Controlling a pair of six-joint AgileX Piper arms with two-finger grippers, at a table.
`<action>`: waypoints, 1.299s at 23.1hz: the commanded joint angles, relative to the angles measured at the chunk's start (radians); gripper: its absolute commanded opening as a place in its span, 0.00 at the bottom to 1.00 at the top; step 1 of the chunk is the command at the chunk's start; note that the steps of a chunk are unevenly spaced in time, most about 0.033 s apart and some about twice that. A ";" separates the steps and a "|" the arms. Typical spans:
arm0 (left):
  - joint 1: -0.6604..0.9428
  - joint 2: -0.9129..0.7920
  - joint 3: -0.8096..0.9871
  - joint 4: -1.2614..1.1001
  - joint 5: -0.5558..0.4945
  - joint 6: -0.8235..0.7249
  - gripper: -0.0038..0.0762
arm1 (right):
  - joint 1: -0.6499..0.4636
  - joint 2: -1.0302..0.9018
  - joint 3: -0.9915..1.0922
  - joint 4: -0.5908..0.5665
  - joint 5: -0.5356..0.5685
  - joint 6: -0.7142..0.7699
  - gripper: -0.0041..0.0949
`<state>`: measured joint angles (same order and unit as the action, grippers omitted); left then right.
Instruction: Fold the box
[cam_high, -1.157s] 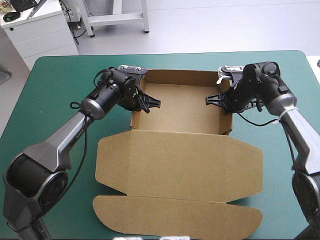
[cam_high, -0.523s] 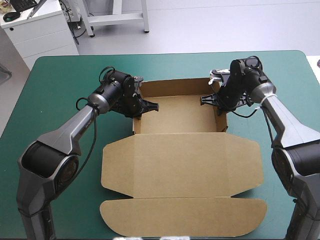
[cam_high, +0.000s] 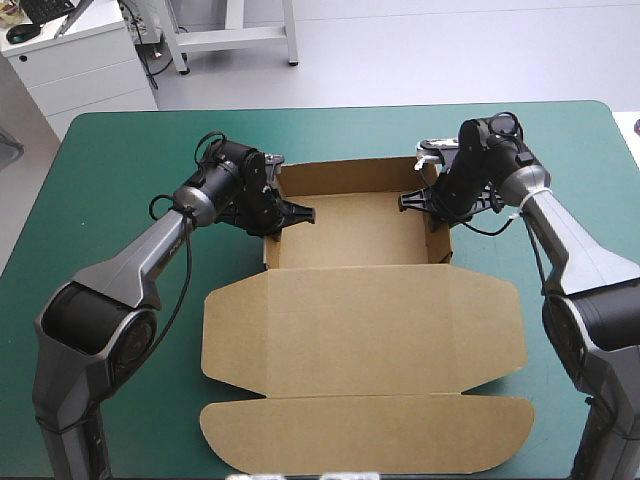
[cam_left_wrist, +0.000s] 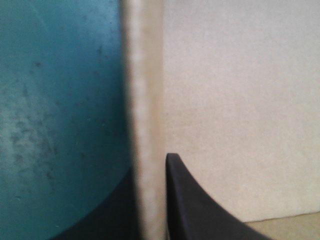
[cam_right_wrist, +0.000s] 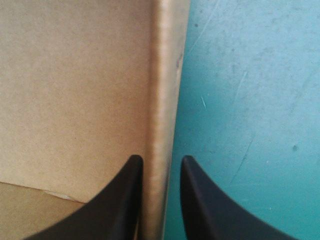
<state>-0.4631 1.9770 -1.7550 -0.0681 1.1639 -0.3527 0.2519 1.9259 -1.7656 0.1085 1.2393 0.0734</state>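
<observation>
Pale grey floor (cam_high: 420, 50) lies beyond the surface's (cam_high: 120, 150) far edge, a white drawer cabinet (cam_high: 80, 65) off its far-left corner.

A lab: white drawer cabinet (cam_high: 80, 72) beyond the teal-green table (cam_high: 120, 140).

You see the box (cam_high: 365, 310) as brown board, an open tray with the lid flat. The tray (cam_high: 350, 232) sits at the far middle of the teal-green cover (cam_high: 120, 150) with its far wall and both side walls upright and its floor bare. The lid (cam_high: 365, 335) lies flat on the near side, joined at the tray's near edge, and it is wider than the tray, with angled corners. Its front flap (cam_high: 365, 435) is flat too, with rounded ends, close to the table's near edge.
</observation>
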 joint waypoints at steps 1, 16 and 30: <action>0.004 -0.054 -0.023 0.006 0.022 0.054 0.27 | -0.010 -0.056 -0.034 -0.032 0.002 -0.016 0.53; 0.004 -0.054 -0.226 0.029 0.120 0.073 0.67 | -0.010 -0.058 -0.204 -0.046 0.014 0.009 0.94; -0.032 -0.508 -0.221 -0.181 0.122 0.332 0.04 | -0.010 -0.359 -0.275 -0.124 0.015 -0.062 0.94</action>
<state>-0.4697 1.5943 -2.0323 -0.2125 1.2505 -0.0581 0.2479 1.6132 -2.0127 -0.0311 1.2464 0.0343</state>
